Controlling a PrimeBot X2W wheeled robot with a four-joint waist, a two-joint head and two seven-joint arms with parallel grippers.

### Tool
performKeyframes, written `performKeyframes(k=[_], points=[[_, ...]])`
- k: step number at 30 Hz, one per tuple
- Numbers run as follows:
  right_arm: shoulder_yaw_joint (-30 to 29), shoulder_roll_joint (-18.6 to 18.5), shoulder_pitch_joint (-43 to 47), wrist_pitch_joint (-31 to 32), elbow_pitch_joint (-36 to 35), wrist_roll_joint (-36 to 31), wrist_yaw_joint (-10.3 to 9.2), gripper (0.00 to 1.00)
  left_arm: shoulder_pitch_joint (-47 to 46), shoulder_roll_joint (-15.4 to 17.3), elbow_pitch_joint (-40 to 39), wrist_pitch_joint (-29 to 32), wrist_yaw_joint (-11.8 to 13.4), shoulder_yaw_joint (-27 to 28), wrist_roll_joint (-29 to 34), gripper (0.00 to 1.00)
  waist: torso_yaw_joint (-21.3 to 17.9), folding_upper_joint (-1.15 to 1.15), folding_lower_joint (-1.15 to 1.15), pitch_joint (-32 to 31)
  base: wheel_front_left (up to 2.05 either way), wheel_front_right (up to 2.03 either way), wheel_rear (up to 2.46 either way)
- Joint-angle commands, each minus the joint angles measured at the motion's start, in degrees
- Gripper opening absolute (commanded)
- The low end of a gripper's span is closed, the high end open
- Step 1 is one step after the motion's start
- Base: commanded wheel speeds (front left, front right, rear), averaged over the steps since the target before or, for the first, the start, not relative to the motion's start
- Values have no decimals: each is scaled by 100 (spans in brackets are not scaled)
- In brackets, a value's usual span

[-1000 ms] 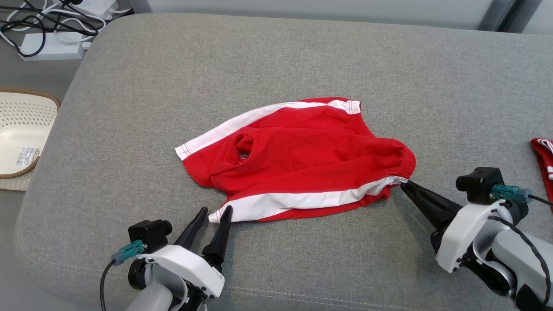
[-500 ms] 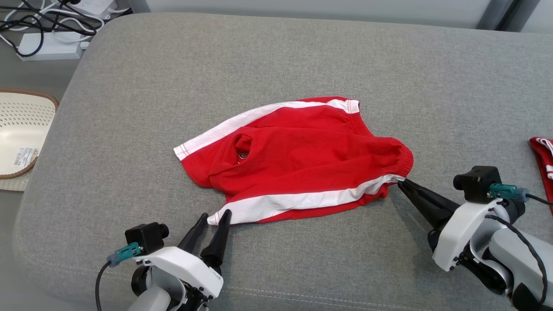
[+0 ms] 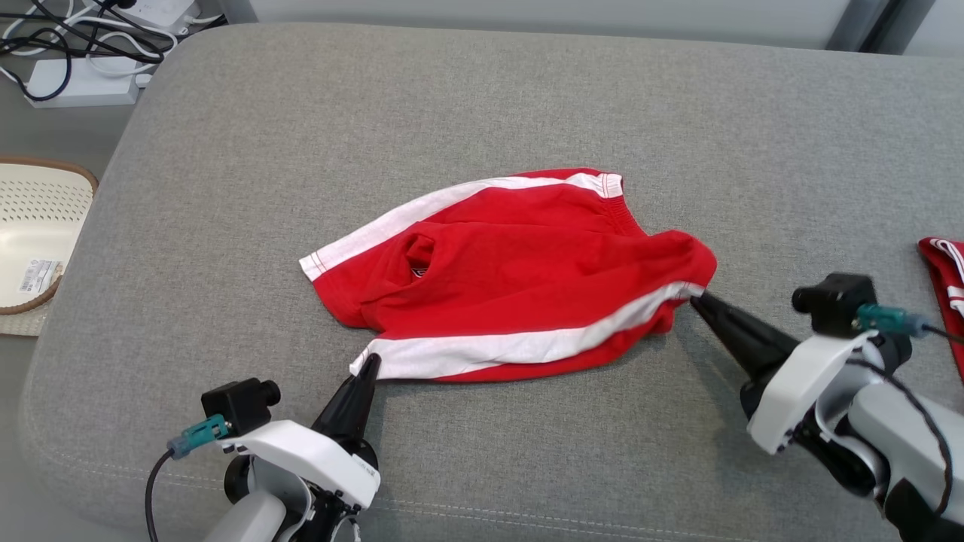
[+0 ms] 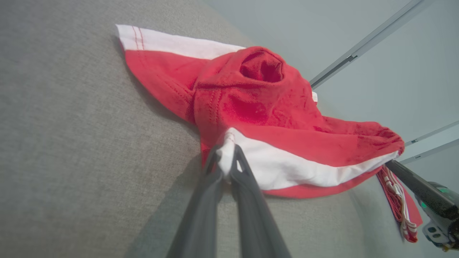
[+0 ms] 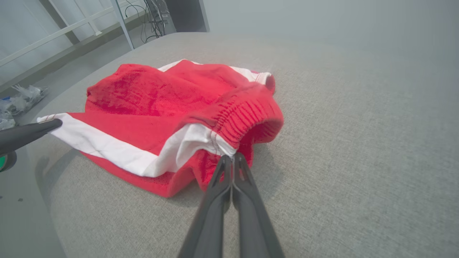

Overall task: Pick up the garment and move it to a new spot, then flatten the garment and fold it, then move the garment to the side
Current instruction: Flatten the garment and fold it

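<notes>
Since a sec ago the L claw (image 3: pixel 368 363) has gone from spread to pressed together on the white-stripe hem corner of the red shorts (image 3: pixel 520 278), & the near stripe now looks pulled straighter. The R claw (image 3: pixel 694 299) is pinched shut on the waistband end, where the white stripe meets the elastic. The shorts lie rumpled mid-cushion (image 3: pixel 527 98), w/ the near edge strung between both claws & the rest bunched behind, one leg opening gaping.

Risks, as I judge them:
- **Slipping grip:** both grips are thin tip-only bites on edges, so a fast lift or uneven pull could slip a corner out & drop half the garment.
- **Single layer:** the L bite may hold only one layer, so the shorts would hang twisted, not flat.
- **Snagging:** a carry to the right could drag over the other red garment (image 3: pixel 945 278) at the cushion's edge & snag it.
</notes>
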Motion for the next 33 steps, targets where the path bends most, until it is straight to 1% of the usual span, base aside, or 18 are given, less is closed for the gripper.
performKeyframes(k=[1,4,7,11,15,16,20,23,25,27,29,30,33], points=[[-218,-53,34,-84,-122,40,0,0,-231,169,-210,-70,-42,135,10,0,-7,0,0,-15,0,0,0],[-753,83,-10,-84,-310,144,0,0,-503,369,-441,-70,-42,124,18,0,-32,0,0,-46,0,0,0],[-1143,209,-148,-84,-519,213,0,0,-1115,737,-654,99,-42,77,155,0,-62,0,0,-101,0,0,0],[-1225,312,-516,-84,-747,285,0,0,-2154,1167,-634,448,-42,137,239,0,-173,0,0,-232,0,0,0],[-1234,401,-922,-57,-908,548,0,0,-2974,1404,-394,707,-42,201,131,0,-376,0,0,-418,0,0,0],[-1234,401,-922,-57,-908,548,0,0,-2974,1404,-394,707,-42,201,131,0,-376,0,0,-418,0,0,0],[-1115,434,-1192,162,-984,966,0,0,-3383,1526,-131,831,-42,210,-87,0,-566,0,0,-681,0,0,0],[-1000,413,-1220,312,-1046,1308,0,0,-3324,1573,22,892,-42,179,-320,0,-669,0,0,-904,0,0,0],[-826,347,-1084,703,-1102,1701,0,0,-3097,1608,93,1087,-42,57,-458,0,-693,0,0,-1047,0,0,0],[-568,217,-902,1335,-1222,2152,0,0,-2767,1688,95,1527,-42,-181,-583,0,-702,0,0,-1157,0,0,0],[-369,24,-752,1976,-1359,2581,0,0,-2442,1853,32,2133,-42,-462,-688,0,-687,0,0,-1230,0,0,0],[-294,-72,-692,2294,-1445,2798,0,0,-2302,1979,-83,2494,-42,-642,-724,0,-681,0,0,-1249,0,0,0],[-151,-407,-587,3233,-1742,3449,0,0,-1969,2358,-525,3496,-42,-926,-1062,0,-630,0,0,-1237,0,0,0]])
